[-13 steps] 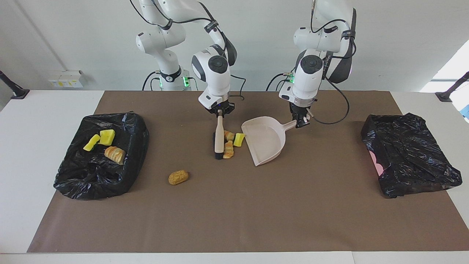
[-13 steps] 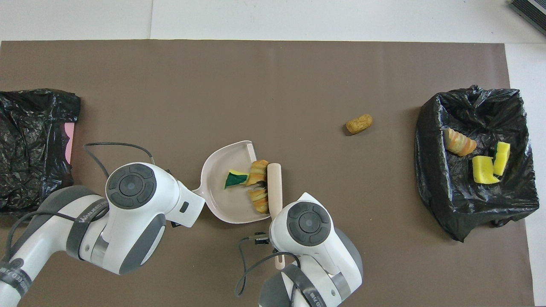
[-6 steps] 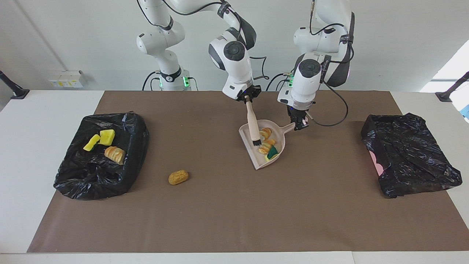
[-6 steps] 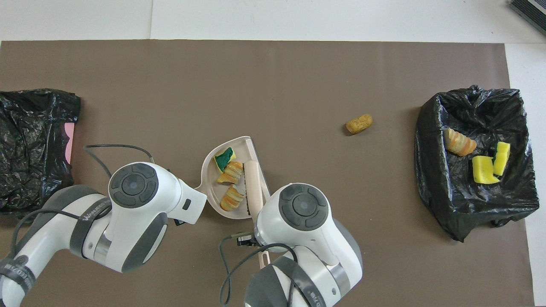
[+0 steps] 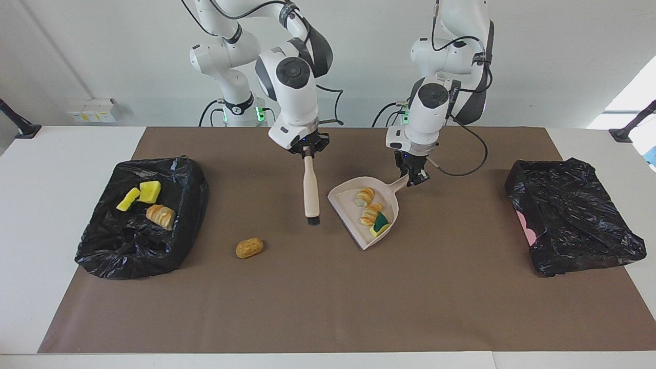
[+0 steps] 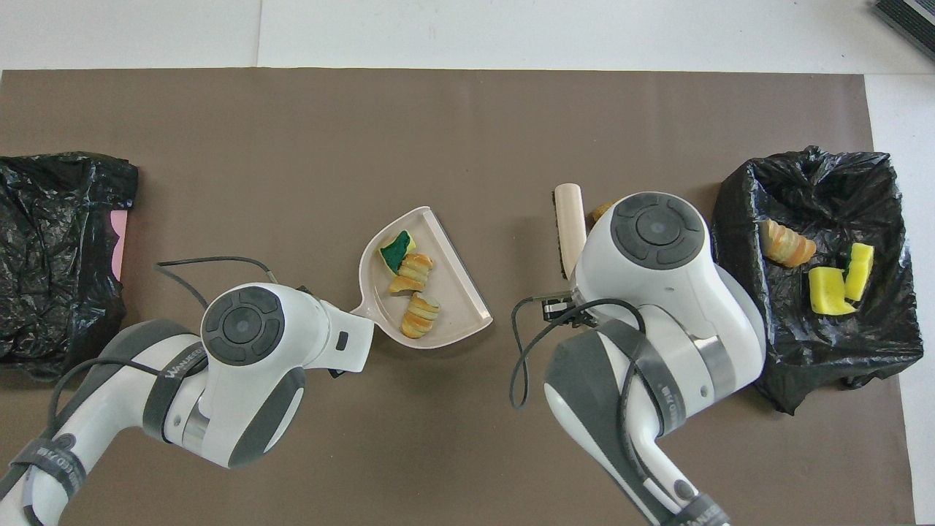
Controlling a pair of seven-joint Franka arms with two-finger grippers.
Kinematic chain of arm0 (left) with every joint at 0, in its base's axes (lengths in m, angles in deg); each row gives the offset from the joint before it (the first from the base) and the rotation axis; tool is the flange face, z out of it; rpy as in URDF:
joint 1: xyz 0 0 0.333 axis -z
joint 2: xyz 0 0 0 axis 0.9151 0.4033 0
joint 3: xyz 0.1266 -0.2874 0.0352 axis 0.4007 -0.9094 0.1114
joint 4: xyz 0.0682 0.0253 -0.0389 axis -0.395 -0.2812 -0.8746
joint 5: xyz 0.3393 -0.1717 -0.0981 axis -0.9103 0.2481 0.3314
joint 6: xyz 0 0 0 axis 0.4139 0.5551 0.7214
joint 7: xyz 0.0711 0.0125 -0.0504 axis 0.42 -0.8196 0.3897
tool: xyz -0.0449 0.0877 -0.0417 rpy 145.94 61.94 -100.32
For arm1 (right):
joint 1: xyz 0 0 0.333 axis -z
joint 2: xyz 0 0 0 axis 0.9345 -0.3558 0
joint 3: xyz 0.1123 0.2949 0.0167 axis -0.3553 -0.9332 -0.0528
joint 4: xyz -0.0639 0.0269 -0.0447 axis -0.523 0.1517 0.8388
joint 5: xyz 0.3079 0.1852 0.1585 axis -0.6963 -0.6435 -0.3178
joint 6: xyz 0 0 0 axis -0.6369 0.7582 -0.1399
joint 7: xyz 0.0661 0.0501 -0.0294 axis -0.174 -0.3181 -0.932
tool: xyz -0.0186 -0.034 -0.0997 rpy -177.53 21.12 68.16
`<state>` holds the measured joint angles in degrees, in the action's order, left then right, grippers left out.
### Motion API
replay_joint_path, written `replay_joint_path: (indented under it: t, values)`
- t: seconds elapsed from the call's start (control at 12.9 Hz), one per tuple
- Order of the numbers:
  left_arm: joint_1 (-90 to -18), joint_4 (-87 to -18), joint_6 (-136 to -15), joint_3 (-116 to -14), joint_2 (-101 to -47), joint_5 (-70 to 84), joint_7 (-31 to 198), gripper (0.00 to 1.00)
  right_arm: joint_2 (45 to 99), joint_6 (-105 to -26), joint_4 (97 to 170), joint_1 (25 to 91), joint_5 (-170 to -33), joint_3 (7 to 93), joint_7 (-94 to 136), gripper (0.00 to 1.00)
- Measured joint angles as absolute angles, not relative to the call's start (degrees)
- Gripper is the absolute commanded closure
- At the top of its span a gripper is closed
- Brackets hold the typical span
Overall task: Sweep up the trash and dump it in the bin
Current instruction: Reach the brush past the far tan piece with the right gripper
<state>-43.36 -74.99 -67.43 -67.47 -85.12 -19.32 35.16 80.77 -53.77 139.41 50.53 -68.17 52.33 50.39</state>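
A brown mat [image 5: 328, 297] covers most of a white table [image 5: 61, 154], which stands against a plain pale wall. Taking the beige dustpan [image 5: 376, 197] as the landmark: it sits near the middle of the mat, tipped with its handle end raised, and carries three pieces of trash: two bread-like chunks [image 5: 365, 196] and a yellow sponge with green backing [image 5: 380, 225].

The left gripper [image 5: 415, 175] is over the dustpan's handle end, clenched on the handle. The right gripper [image 5: 306, 148] is up over the mat beside the dustpan, toward the right arm's end of the table, clamped on the end of a beige brush [image 5: 310, 192] that points away from the robots, roughly level, bristles down, apart from the dustpan.

One tan bread-like lump [image 5: 249, 248] lies loose on the mat, farther from the robots than the dustpan and toward the right arm's end. Further that way is the bin lined with a black bag [image 5: 128, 246], holding two yellow sponge pieces [image 5: 149, 191] and a bread chunk [image 5: 161, 216]. Well apart from the dustpan toward the left arm's end lies a second black bag [image 5: 574, 215], with something pink showing at its edge.
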Motion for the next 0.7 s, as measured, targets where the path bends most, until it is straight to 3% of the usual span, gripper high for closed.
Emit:
replay_joint_path:
  t: [0.39, 0.7]
  values:
    - [-42.7, -74.99, -67.63, -67.45, -85.03, -19.0, 35.64, 1.0, 77.6, -57.69, 139.22, 62.38, -55.49, 52.48, 37.45, 1.0]
    - [-42.7, -74.99, -67.63, -67.43, -85.0, -18.93, 35.65, 1.0, 71.56, -63.22, 139.2, 63.39, -51.2, 52.17, 35.88, 1.0]
